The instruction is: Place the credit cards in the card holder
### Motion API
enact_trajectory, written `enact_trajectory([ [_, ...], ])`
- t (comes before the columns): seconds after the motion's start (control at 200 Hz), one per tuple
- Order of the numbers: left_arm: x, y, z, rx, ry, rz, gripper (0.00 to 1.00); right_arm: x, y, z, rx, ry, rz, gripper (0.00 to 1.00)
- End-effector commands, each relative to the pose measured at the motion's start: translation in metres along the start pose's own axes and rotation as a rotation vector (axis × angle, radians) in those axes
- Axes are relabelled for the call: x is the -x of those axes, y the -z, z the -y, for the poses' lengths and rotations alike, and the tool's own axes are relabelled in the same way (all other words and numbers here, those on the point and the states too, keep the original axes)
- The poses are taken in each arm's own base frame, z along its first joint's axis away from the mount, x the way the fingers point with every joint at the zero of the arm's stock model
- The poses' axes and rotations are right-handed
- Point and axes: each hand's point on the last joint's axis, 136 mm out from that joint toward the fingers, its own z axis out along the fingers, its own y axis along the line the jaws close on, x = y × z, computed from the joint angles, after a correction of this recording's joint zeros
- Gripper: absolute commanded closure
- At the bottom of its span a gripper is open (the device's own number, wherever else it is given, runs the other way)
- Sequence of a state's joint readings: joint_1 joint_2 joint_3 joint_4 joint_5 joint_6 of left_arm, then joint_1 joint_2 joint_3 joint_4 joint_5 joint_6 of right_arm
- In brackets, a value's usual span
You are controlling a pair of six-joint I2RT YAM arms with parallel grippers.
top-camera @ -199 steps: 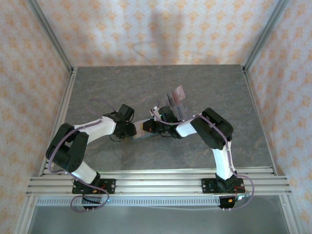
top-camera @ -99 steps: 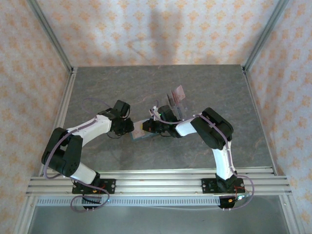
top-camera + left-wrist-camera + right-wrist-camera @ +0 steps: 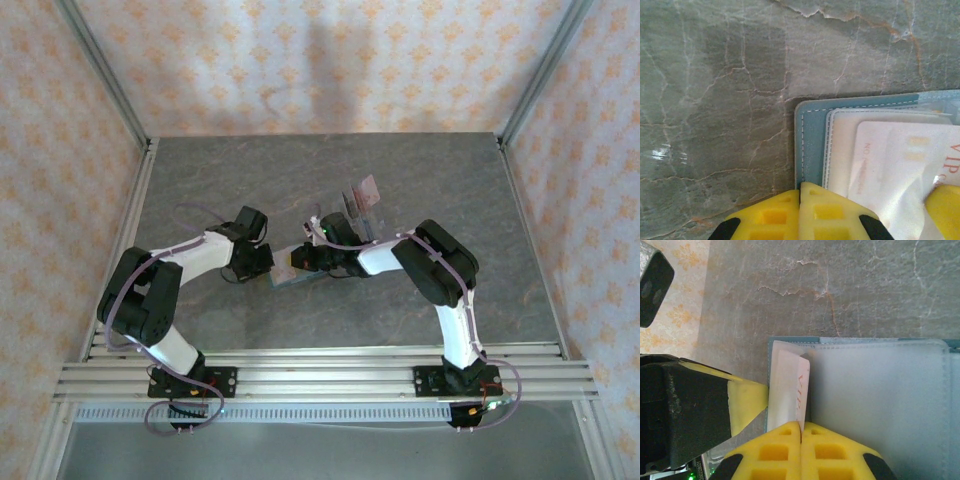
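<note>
**Desk:** What's on your screens?

**Me:** From overhead I've got the grey marbled table (image 3: 200,180), with both arms reaching in toward its middle. The left arm (image 3: 195,255) comes from the left, and the right arm (image 3: 430,260) bends over from the right. Just behind the right one stands a clear plastic rack (image 3: 372,216) with a pink card (image 3: 368,187) upright in it.

**Desk:** And the card holder?

**Me:** The teal card holder (image 3: 288,279) lies opened flat on the table between the two wrists, its clear inner sleeve (image 3: 875,405) facing up. A pale card (image 3: 890,165) with red lettering sits partly inside that sleeve at one end of the holder. In my right wrist view it's tilted up on one edge.

**Desk:** Grippers?

**Me:** The left gripper (image 3: 800,189) has its yellow fingers pressed together, tips at the holder's edge. I can't tell whether it nips the cover. The right gripper (image 3: 801,427) is likewise closed tight, tips right at the pale card's near edge. Whether the card is caught between them, I can't tell.
</note>
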State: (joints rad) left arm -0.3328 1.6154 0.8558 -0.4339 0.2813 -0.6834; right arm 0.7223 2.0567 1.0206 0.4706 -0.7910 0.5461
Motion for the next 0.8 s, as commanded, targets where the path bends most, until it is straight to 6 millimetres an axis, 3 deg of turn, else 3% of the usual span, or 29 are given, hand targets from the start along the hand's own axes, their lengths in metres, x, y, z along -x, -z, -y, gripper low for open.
enact_trajectory([
  [0.0, -0.002, -0.015, -0.007, 0.015, 0.007, -0.012, 1.00, -0.028, -0.008, 0.024, -0.076, -0.033, -0.094, 1.00],
  [0.641, -0.006, -0.021, -0.007, -0.002, 0.013, -0.020, 1.00, -0.024, -0.017, 0.004, -0.091, -0.002, -0.104, 0.96],
  [0.796, -0.007, -0.021, -0.009, 0.002, 0.011, -0.019, 1.00, -0.018, -0.012, -0.002, -0.112, 0.006, -0.097, 0.89],
])
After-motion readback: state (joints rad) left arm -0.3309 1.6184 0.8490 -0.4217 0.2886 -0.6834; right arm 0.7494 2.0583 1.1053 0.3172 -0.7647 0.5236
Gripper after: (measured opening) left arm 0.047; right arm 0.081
